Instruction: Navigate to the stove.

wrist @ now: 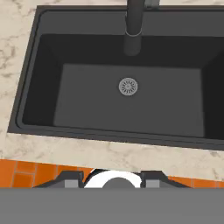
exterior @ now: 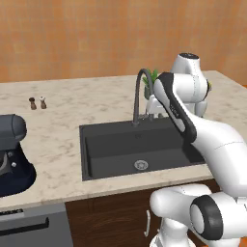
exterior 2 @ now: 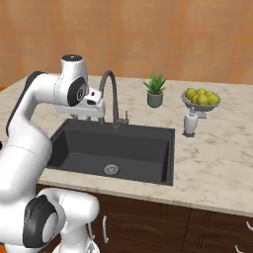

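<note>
We recorded the base facing the dark sink (exterior: 137,149), not a cooktop; the stove could not be located from these pictures. The gripper (exterior 2: 89,109) hung over the basin near the curved faucet (exterior 2: 112,96); we could not tell whether its fingers were parted. On the marble counter (exterior 2: 217,163) stood a potted plant (exterior 2: 155,90) and a lemon bowl (exterior 2: 200,98).

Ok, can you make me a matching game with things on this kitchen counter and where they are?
Things:
1. potted plant
2. bowl of lemons
3. drain
4. salt and pepper shakers

Places:
A. at the bottom of the dark sink
B. on the counter left of the sink
C. behind the sink, right of the faucet
D. on the counter right of the plant

Pairs: 1-C, 2-D, 3-A, 4-B
</note>
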